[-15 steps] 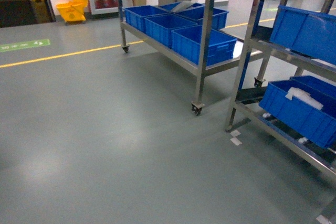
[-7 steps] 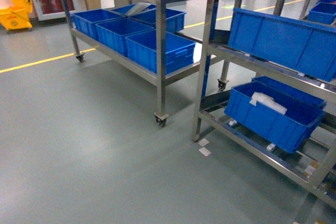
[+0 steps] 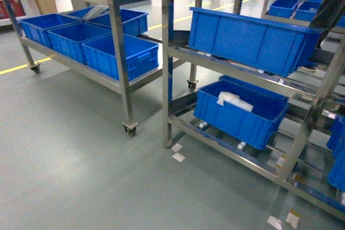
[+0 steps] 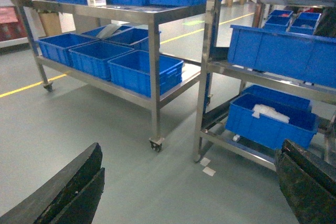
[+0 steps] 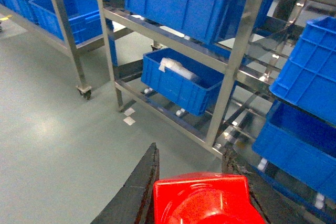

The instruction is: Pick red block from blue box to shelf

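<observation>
The red block [image 5: 202, 200] is held between the closed fingers of the right gripper [image 5: 199, 203], seen at 6 o'clock in the right wrist view, above the grey floor [image 5: 63, 129]. The left gripper [image 4: 184, 192] is seen spread wide with nothing between its fingers [image 4: 68, 190]. The shelf [image 3: 172, 57] is noted at 1 o'clock in the head view, with dark blue bins [image 3: 248, 36] on its tiers and a wheeled steel table [image 3: 116, 36] just beside it at 10 o'clock.
</observation>
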